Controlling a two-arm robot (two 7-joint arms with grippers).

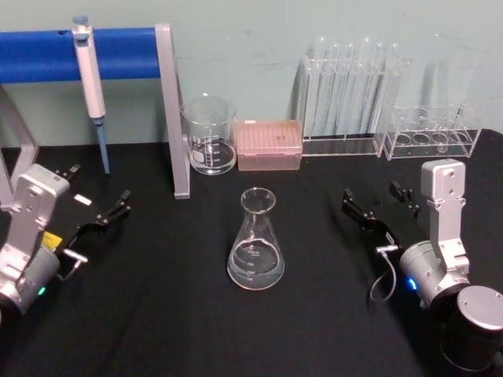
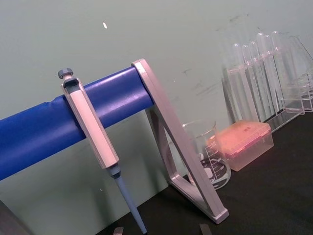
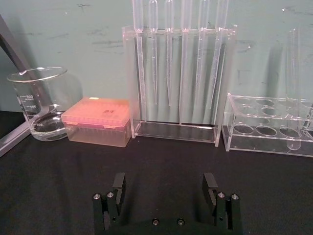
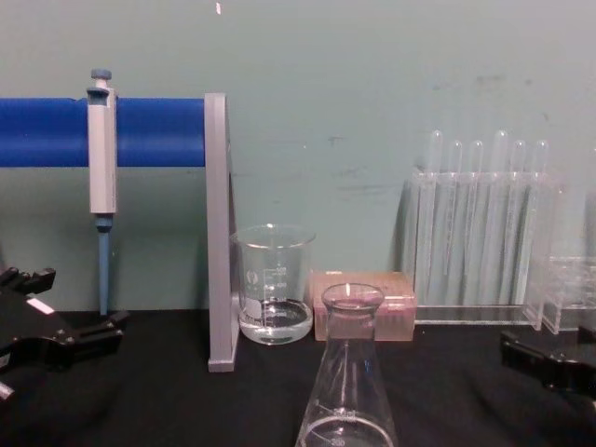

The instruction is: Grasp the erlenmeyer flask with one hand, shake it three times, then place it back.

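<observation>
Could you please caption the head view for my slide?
Erlenmeyer flask upright on black table, between open left claw and open right claw.

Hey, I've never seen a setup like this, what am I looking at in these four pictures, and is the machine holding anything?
This is a robot with two arms, each ending in a black gripper, working at a black table. One picture looks down from its head, one looks across from its chest, and two come from cameras on its wrists. The left gripper and the right gripper both rest low at the table's sides, open and holding nothing. Between them stands the erlenmeyer flask, upright with a little clear liquid. Behind it are a glass beaker, a pink box and clear racks of thin tubes. A pipette hangs on a blue bar at the left.
</observation>
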